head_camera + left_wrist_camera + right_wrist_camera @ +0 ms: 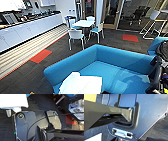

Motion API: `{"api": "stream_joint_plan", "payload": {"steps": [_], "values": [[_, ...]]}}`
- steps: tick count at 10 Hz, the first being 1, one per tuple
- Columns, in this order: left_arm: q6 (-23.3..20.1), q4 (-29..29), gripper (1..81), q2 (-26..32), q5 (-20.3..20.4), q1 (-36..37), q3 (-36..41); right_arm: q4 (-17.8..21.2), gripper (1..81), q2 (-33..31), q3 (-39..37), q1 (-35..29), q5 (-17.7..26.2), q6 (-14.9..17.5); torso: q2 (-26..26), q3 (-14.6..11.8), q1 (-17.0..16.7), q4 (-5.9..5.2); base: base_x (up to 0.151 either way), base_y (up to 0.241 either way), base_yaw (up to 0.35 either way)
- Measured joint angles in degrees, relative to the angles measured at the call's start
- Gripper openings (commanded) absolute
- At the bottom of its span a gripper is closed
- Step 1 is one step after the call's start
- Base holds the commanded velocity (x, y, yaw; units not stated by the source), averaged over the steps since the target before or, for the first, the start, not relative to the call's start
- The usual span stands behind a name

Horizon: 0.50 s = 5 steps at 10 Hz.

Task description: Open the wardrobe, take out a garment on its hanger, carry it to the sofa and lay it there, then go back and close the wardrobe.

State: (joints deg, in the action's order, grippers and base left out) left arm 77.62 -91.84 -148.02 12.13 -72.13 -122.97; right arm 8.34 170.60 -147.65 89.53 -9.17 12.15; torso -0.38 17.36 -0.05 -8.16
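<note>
Head view showed the white T-shirt (81, 84) at the frame's bottom centre, over the blue sofa (117, 61)'s near edge; both grippers were open.

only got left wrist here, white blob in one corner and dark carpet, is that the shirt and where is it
Observer: Likely, yes. In the head view the white garment lies on the seat of the blue sofa, at its near end.
Operator: anything beyond the sofa
Observer: A white table with small white chairs around it stands past the sofa's back.
Operator: floor all dark like i see
Observer: No. Orange-red floor patches break up the dark carpet, and a long white counter runs along the left wall.
</note>
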Motion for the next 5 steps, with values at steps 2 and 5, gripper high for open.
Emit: {"api": "stream_joint_plan", "payload": {"steps": [2,5], "values": [[0.02,-0.41,81.1,-2.47,4.66,-1.16,-7.00,0.00,81.1,0.13,-0.37,0.02,0.05,0.00,-0.02,-0.02,0.00,0.89,0.000,0.000,0.000],[0.02,-0.71,81.1,-5.56,10.02,-3.44,-17.75,0.00,81.1,0.55,-0.89,-0.23,0.18,-0.20,-0.05,-0.04,-0.02,0.92,0.000,0.000,0.000]]}}
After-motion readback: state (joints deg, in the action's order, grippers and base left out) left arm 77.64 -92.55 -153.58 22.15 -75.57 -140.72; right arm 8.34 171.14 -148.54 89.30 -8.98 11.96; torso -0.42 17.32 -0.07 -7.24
